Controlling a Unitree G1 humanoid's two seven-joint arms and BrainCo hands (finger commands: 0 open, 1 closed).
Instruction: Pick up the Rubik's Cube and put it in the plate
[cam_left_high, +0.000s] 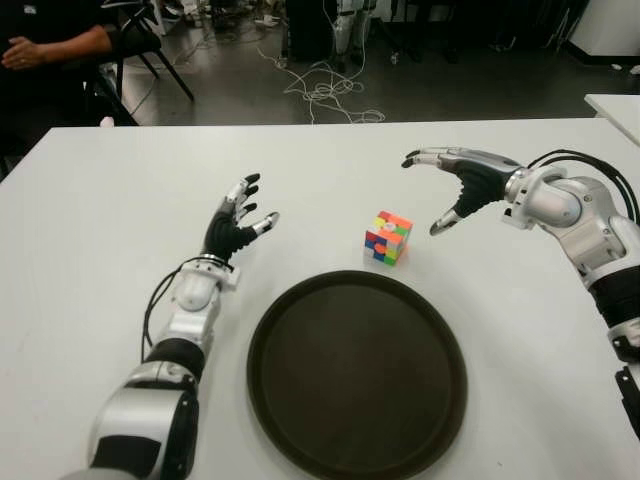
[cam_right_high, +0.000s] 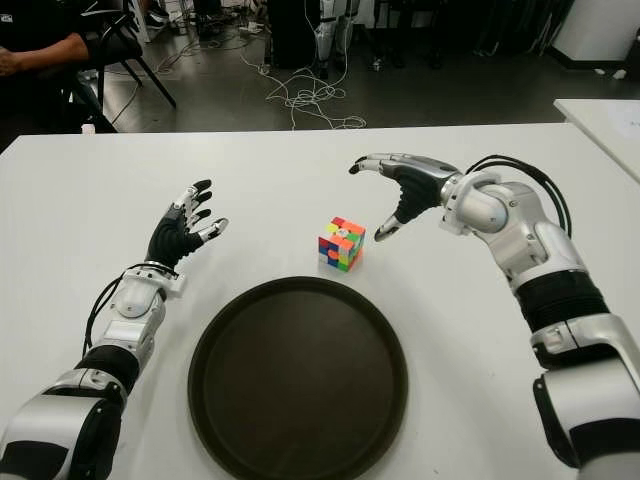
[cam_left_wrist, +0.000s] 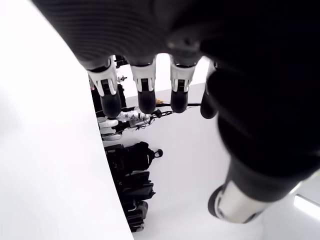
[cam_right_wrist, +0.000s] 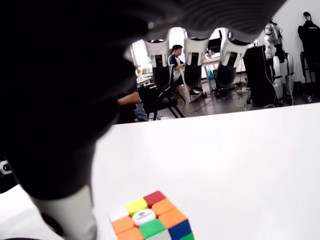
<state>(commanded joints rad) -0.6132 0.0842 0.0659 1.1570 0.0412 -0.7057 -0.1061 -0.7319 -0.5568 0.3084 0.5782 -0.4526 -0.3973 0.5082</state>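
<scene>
A multicoloured Rubik's Cube (cam_left_high: 388, 237) sits on the white table (cam_left_high: 110, 220), just beyond the far rim of the round dark plate (cam_left_high: 356, 372). My right hand (cam_left_high: 448, 186) hovers to the cube's right and slightly above it, fingers spread and holding nothing. In the right wrist view the cube (cam_right_wrist: 150, 221) shows just below the spread fingers (cam_right_wrist: 194, 62). My left hand (cam_left_high: 240, 222) shows to the left of the plate, fingers extended and empty.
A person (cam_left_high: 45, 45) sits at a chair beyond the table's far left corner. Cables (cam_left_high: 325, 85) lie on the floor behind the table. Another white table edge (cam_left_high: 615, 105) shows at the far right.
</scene>
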